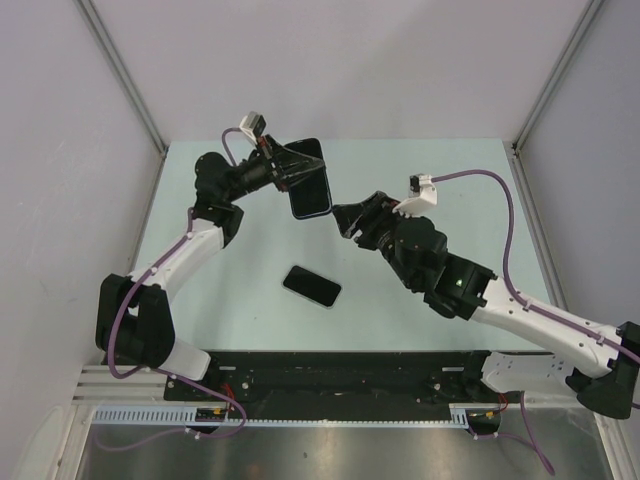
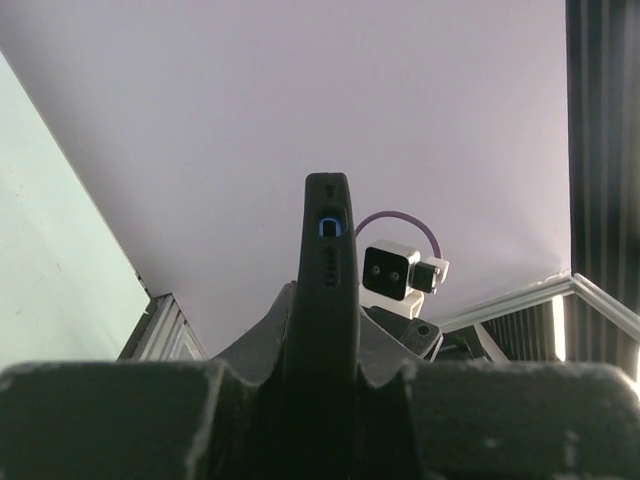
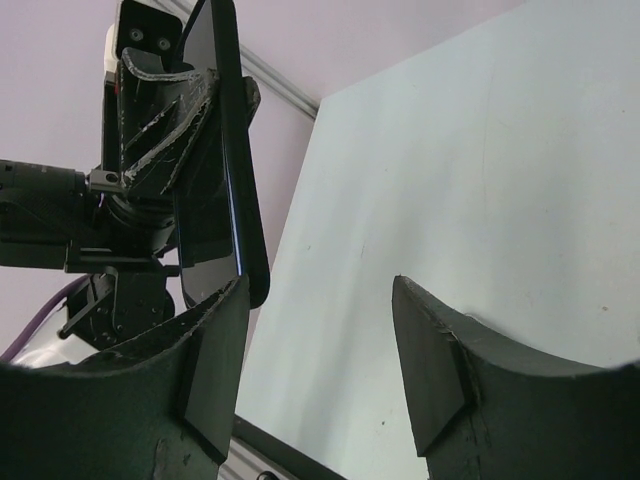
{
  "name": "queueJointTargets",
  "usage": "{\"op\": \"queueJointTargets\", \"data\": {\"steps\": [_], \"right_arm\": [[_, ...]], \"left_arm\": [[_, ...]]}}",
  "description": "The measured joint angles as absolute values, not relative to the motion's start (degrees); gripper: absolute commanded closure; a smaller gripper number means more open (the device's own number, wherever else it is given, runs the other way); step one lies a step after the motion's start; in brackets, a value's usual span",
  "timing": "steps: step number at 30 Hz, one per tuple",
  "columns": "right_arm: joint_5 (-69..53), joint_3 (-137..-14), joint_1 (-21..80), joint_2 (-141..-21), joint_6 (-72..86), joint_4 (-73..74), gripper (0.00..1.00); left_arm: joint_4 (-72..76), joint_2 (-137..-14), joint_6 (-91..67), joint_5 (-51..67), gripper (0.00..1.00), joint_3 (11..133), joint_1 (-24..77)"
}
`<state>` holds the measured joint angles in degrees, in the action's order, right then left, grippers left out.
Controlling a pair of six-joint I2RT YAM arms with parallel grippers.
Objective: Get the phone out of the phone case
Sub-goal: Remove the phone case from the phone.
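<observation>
My left gripper (image 1: 296, 172) is shut on the black phone case (image 1: 310, 180) and holds it up on edge above the table's far middle. In the left wrist view the case (image 2: 328, 260) stands straight up between the jaws, with a blue-ringed cutout near its top. The right wrist view shows a glossy dark phone face (image 3: 205, 245) with a thin blue edge sitting in the case (image 3: 240, 150). My right gripper (image 1: 346, 220) is open just right of the case's lower corner. That corner hangs by its left fingertip (image 3: 222, 310); whether they touch is unclear.
A second dark, flat, phone-shaped slab (image 1: 312, 286) lies on the pale green table (image 1: 430, 300) in front of the held case. Grey walls and metal posts (image 1: 125, 75) border the table. The black base rail (image 1: 340, 370) runs along the near edge.
</observation>
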<state>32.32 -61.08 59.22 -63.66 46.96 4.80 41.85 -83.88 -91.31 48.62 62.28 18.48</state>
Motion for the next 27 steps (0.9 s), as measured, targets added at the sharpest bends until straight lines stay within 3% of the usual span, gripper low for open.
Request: {"op": "queueJointTargets", "data": {"steps": [27], "right_arm": [[43.72,-69.84,60.31,-75.96,46.15,11.88,0.4]], "left_arm": [[38.83,-84.05,-86.94,44.86,1.0,62.35,16.56]]}}
